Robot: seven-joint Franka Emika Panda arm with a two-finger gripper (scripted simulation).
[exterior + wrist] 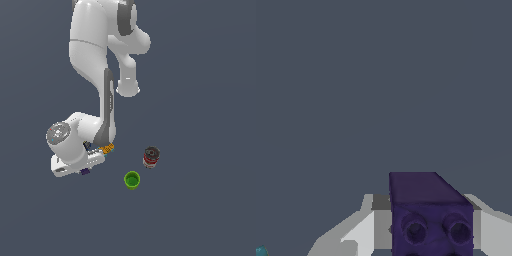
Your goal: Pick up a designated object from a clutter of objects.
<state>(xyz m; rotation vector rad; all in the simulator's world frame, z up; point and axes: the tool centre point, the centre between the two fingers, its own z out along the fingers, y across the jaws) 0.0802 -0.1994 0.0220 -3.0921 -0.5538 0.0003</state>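
Purple cube point(428, 215) sits between the jaws, fingers point(363, 232) flanking it and apparently clamped on. Grasp looks done; whether it is off the desk point(200, 215) is unclear. Green cup point(132, 180) and red can point(151, 157) stand apart.

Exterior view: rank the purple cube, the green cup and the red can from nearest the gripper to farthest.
1. Purple cube: at the gripper itself; the wrist view shows it between the fingers.
2. Green cup: toward the exterior view's right, on the floor.
3. Red can: farther to the exterior view's right, beyond the cup.
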